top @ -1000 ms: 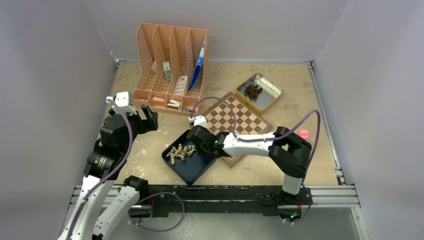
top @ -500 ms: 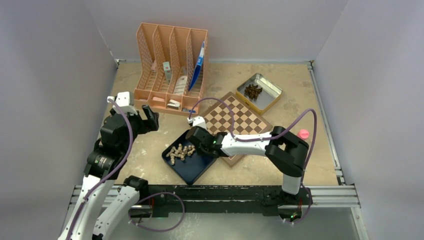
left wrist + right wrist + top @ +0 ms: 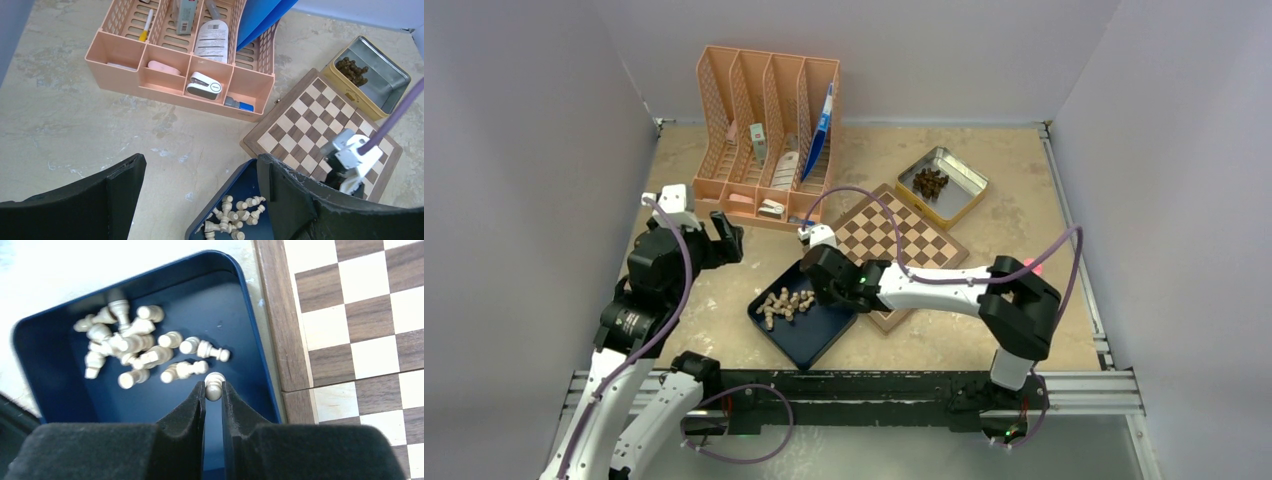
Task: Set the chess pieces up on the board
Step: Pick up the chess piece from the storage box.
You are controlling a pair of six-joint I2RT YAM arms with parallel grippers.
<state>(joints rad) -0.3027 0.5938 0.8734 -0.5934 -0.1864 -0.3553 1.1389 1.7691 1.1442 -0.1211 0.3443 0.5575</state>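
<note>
The right claw [image 3: 213, 390] is pressed together on a pale chess piece [image 3: 215, 384], whose rounded head sits between the two black padded fingertips [image 3: 197, 402]. We cannot tell whether the base of the piece rests on the tray floor or hangs clear of it. This claw stands over the dark blue tray [image 3: 240, 305], close to the tray wall that lies just beside the chessboard [image 3: 360, 315]. We find the other pale chess pieces [image 3: 135, 347] in a loose heap on the tray floor, most of them tipped on their sides, the nearest just beside the pinched one. The chessboard lies flat on the beige worktop [image 3: 1014, 170], turned corner-on to the arms, and the right arm covers part of its near side in the top view. At its far edge sits a yellow-sided metal tin [image 3: 964, 195], just beside the board rim, holding a clump of dark brown chess pieces [image 3: 930, 182]. The left claw [image 3: 200, 170] is spread wide and grips nothing. It hangs above bare worktop to the left of the tray, well apart from the board. Behind it stands a peach desk organiser [image 3: 764, 140] carrying a blue folder [image 3: 826, 115] and small stationery items. A pink object [image 3: 1032, 265] shows partly behind the right arm's elbow.
</note>
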